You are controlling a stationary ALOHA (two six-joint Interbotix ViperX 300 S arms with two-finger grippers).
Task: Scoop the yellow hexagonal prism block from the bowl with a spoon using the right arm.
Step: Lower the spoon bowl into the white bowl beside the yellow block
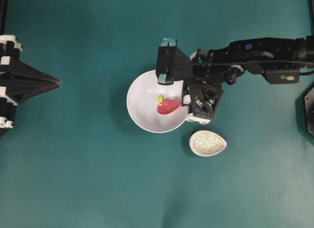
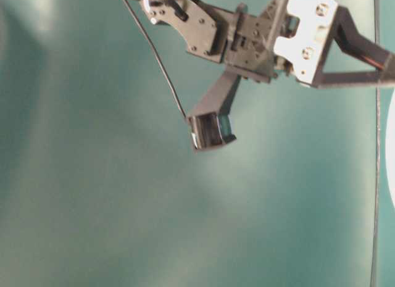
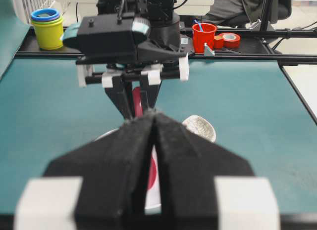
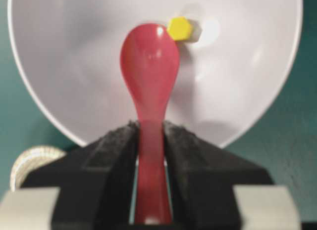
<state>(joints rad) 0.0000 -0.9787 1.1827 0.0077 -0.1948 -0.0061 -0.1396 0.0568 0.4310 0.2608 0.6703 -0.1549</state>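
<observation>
Right gripper [image 4: 150, 141], black with foam pads, clamps the glossy pinkish-red spoon [image 4: 150, 76]. The overhead and right wrist views show its head close to the tiny yellow hexagonal block [image 4: 179, 28] inside the white round bowl [image 4: 74, 91]. Left gripper [image 1: 58, 83] closed, empty.

lab: teal bench [image 1: 73, 164], tape rolls [image 3: 229, 39] behind.

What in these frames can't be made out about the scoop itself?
- Whether the yellow block touches the spoon tip or lies just beside it: right wrist view is blurred; overhead it is too small.
- The bowl: table-level view cuts it at the right edge.
- Bowl contents in the left wrist view: hidden behind the left gripper.
</observation>
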